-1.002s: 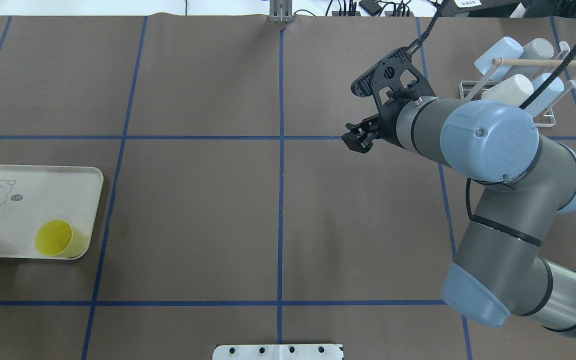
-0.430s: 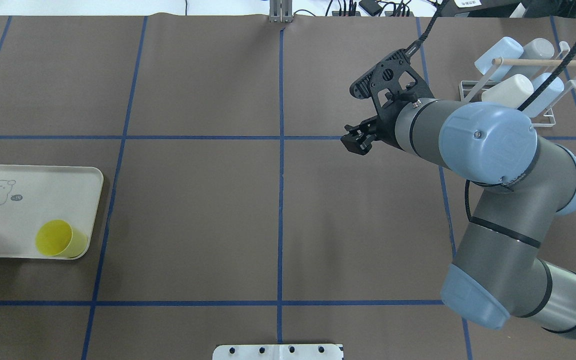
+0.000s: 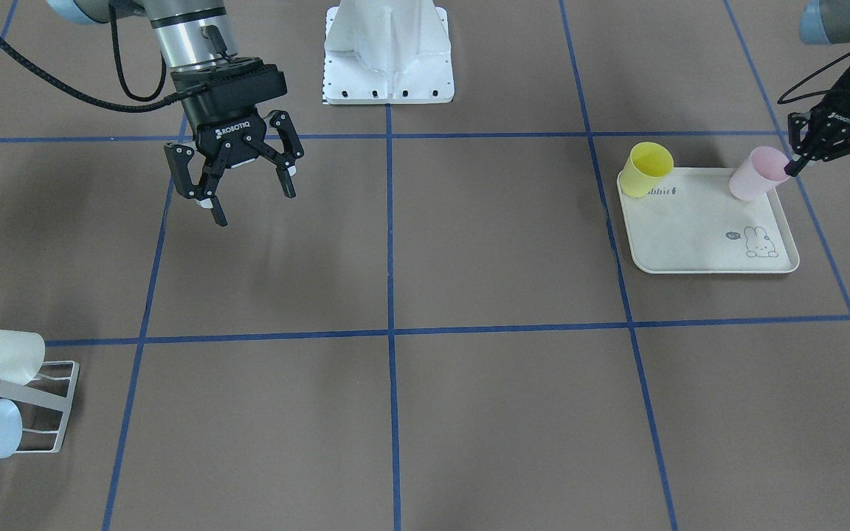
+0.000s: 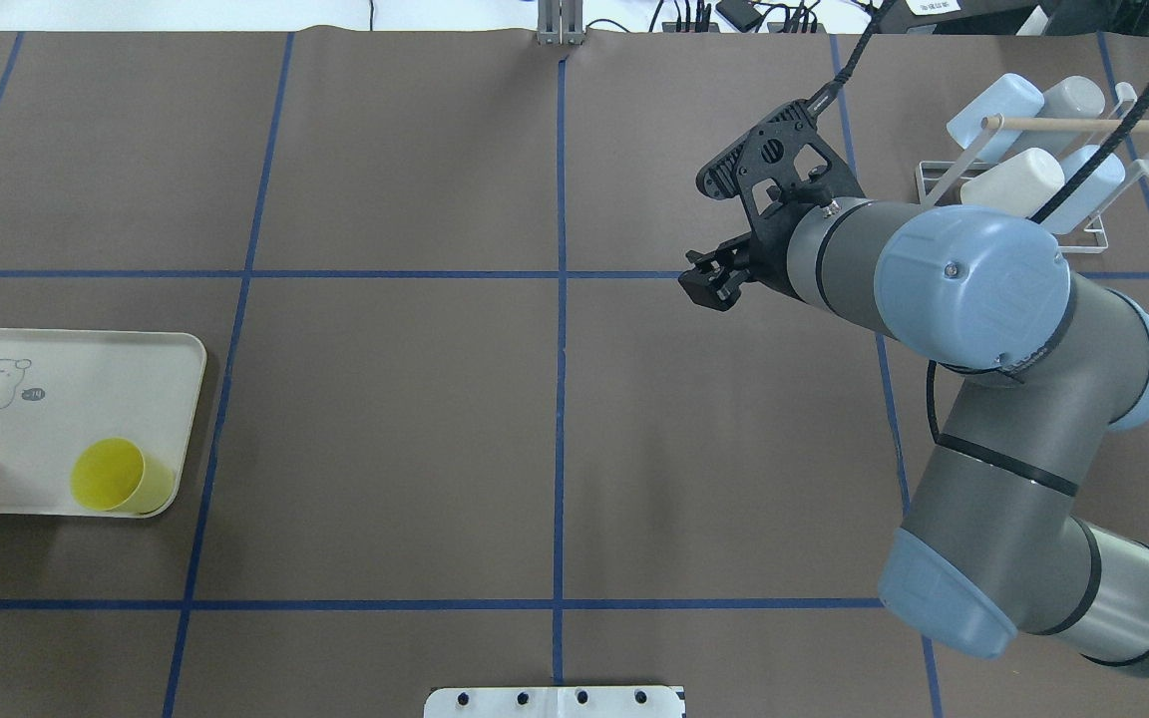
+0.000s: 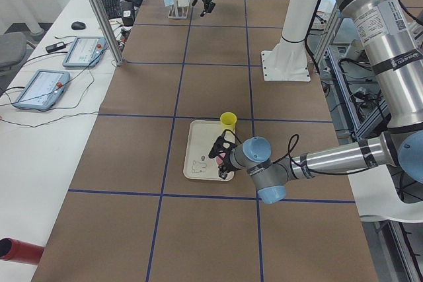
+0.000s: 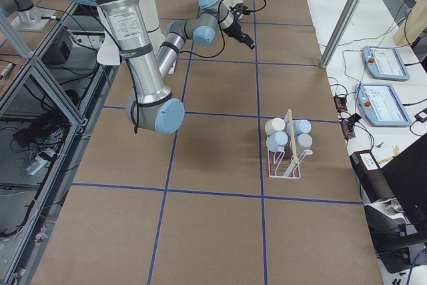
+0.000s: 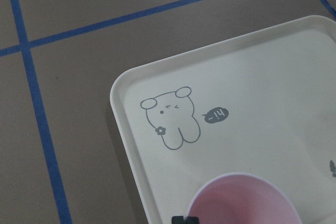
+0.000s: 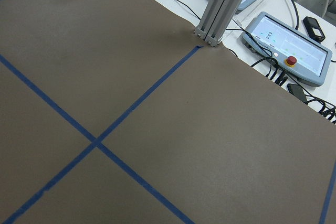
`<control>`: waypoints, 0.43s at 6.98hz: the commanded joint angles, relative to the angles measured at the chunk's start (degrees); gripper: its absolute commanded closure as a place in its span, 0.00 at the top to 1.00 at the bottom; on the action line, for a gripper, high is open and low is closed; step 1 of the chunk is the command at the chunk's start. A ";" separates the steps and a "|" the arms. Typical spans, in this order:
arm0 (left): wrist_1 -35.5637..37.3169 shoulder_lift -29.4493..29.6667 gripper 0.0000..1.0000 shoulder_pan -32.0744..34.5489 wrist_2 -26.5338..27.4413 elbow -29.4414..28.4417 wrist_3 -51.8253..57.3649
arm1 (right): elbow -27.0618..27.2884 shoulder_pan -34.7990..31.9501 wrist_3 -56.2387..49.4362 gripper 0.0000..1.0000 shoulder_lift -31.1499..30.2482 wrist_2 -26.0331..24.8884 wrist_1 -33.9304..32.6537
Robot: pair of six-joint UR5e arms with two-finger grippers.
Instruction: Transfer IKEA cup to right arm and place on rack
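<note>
- Gripping the tilted pink cup (image 3: 755,175) by its rim at the tray's (image 3: 713,271) edge, your left fingers (image 3: 797,161) pinch thin, light, slippery plastic; squeeze gently.
- Your right fingers (image 3: 215,210) hang spread, empty.

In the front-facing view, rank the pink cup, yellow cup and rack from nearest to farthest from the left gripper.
1. pink cup: at the left gripper, on the tray.
2. yellow cup: tray's other back corner.
3. rack: far across the table.
</note>
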State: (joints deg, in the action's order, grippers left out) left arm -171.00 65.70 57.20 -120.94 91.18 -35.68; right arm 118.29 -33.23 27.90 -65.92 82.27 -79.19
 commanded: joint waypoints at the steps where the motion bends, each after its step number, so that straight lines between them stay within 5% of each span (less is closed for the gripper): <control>1: 0.49 0.13 0.00 4.81 -5.00 3.03 -0.26 | -0.08 0.18 -0.64 1.00 0.35 0.00 0.17; 3: 2.59 1.10 0.00 12.64 -10.60 7.32 -8.98 | -0.69 1.14 -0.65 1.00 0.71 0.00 4.01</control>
State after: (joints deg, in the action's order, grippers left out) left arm -169.47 66.44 65.23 -127.98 95.74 -38.70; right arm 118.07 -32.68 27.32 -65.29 82.27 -78.05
